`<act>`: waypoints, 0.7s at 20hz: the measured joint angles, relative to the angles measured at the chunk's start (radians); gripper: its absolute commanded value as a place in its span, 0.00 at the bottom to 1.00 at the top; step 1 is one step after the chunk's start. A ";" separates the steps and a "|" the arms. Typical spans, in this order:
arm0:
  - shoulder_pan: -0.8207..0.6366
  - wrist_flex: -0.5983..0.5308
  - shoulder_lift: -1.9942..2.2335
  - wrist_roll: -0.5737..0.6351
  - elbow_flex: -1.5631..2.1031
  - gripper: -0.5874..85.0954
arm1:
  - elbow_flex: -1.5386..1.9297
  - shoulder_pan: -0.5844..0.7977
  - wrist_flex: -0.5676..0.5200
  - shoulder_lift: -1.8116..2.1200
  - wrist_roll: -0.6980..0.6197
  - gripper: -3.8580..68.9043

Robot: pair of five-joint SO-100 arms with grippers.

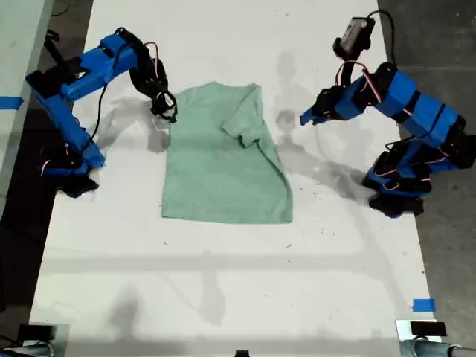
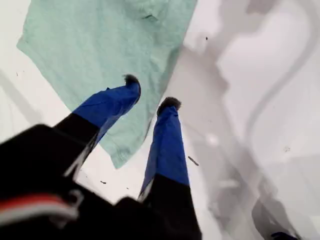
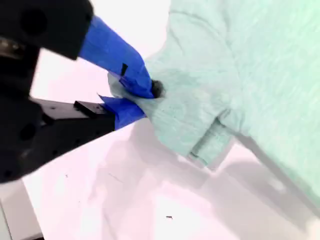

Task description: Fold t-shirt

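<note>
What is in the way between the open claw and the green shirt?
Nothing visible. My first tool hangs open just off the t-shirt's edge on the exterior view's right, with only bare white table between them. My second tool is already pinching the shirt's sleeve on the other side.

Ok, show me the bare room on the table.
Free: the wide table strip below the t-shirt's hem in the exterior view. Crowded: the shirt's sides, my second gripper pinching one edge, my first gripper open beside the other.
</note>
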 measured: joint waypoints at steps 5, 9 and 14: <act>0.003 -0.021 0.123 0.002 0.002 0.01 | 0.009 0.000 0.000 0.031 0.005 0.23; 0.158 -0.132 -0.015 -0.037 -0.095 0.01 | 0.044 -0.003 0.000 0.038 0.026 0.23; 0.291 -0.097 -0.437 -0.072 -0.571 0.01 | 0.083 -0.035 0.000 0.066 0.054 0.23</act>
